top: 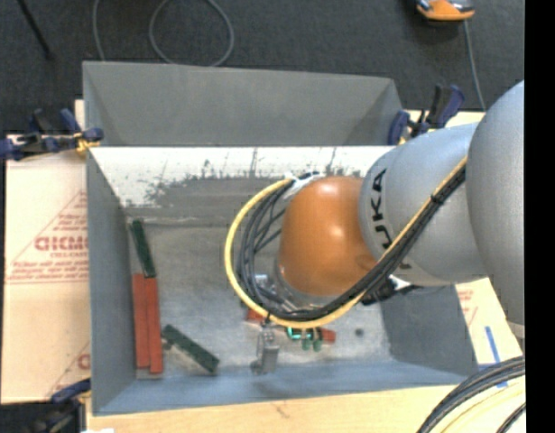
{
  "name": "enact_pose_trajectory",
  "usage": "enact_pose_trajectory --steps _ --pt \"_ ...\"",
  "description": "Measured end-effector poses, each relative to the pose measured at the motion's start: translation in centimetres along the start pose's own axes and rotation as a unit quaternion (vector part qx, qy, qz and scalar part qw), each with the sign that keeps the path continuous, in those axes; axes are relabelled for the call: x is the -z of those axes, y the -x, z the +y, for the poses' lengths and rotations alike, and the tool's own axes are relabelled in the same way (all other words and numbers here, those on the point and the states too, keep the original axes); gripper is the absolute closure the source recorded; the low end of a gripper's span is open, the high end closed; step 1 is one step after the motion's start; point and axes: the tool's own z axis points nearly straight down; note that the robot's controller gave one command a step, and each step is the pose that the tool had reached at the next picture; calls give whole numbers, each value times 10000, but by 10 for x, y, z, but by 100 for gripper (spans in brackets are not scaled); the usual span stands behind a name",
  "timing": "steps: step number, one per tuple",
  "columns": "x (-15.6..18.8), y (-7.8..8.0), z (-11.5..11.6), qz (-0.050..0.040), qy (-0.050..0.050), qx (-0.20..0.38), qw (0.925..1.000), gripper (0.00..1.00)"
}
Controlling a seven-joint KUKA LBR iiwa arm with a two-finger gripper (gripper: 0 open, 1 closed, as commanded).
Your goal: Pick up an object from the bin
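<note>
The hand (266,348), clenched or released cannot be told, hangs beside a small orange-and-green piece (311,336) at the near wall. The piece is probably light and stiff, best pinched across its width.

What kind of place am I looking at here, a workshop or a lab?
Probably a robotics lab test cell: a KUKA robot arm reaches into a grey metal bin holding a red bar and a dark green strip.
</note>
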Motion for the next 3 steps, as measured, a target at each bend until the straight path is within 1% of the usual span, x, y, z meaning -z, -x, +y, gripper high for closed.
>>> enact_pose_trajectory --steps 1,2,3 --pt "-64 31 -44 -22 -15 31 10000 0" --pt "-61 32 -41 -45 1 28 10000 100" --pt "77 7 -43 -77 5 -21 10000 100"
